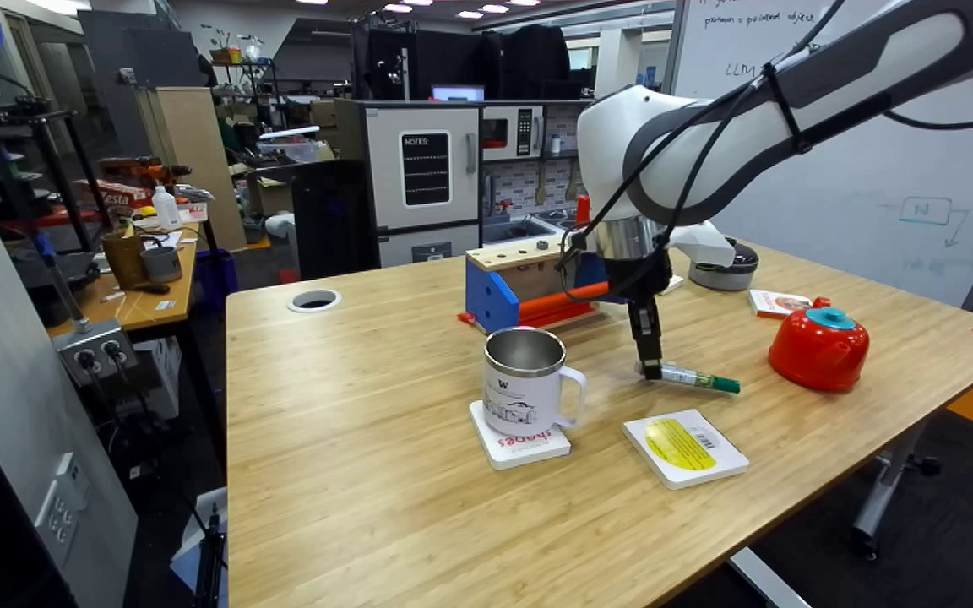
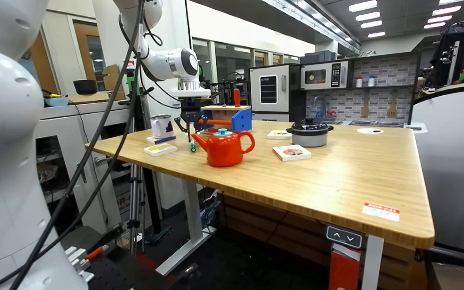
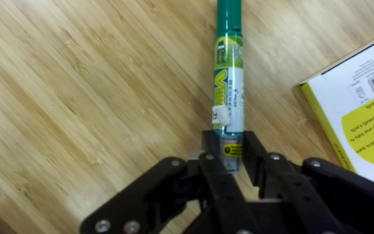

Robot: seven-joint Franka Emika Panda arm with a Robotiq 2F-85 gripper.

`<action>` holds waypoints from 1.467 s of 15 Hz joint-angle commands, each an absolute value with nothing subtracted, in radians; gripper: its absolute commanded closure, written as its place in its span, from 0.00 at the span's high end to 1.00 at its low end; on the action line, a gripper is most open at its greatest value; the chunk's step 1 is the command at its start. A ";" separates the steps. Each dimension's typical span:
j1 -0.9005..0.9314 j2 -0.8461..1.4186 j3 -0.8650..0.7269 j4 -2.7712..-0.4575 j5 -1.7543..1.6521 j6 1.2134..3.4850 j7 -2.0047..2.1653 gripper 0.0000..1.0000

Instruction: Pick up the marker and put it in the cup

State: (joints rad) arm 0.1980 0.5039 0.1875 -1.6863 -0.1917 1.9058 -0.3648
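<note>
The green marker (image 1: 693, 377) has a dark green cap and a clear rear end; it also shows in an exterior view (image 2: 193, 146) and in the wrist view (image 3: 229, 78). It lies level, on or very close to the table. My gripper (image 1: 652, 370) points down at its clear end. In the wrist view the gripper's fingers (image 3: 228, 143) press on both sides of that end. The cup (image 1: 524, 384) is a white mug with a silver rim and a side handle. It stands upright on a small white book, apart from the gripper, and also shows in an exterior view (image 2: 162, 127).
A white card with a yellow patch (image 1: 685, 449) lies near the marker. A red teapot (image 1: 818, 348) stands beyond the marker's cap. A blue and red toy toolbox (image 1: 493, 295) is behind the cup. A lidded pot (image 2: 309, 137) and small books (image 2: 291, 153) are farther off.
</note>
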 commanded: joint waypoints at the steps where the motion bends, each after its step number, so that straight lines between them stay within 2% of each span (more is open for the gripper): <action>1: 0.214 0.446 0.182 -1.689 -0.237 1.872 -0.353 0.08; 4: 0.232 0.351 0.188 -1.710 -0.304 1.874 -0.354 0.11; 9: 0.271 0.209 0.222 -1.714 -0.383 1.883 -0.380 0.21; 14: 0.268 0.142 0.253 -1.711 -0.314 1.937 -0.441 0.13; 22: 0.262 0.115 0.280 -1.710 -0.039 2.080 -0.752 0.15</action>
State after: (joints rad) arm 0.2804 0.1358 0.2591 -1.6883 -0.1039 2.0437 -0.6581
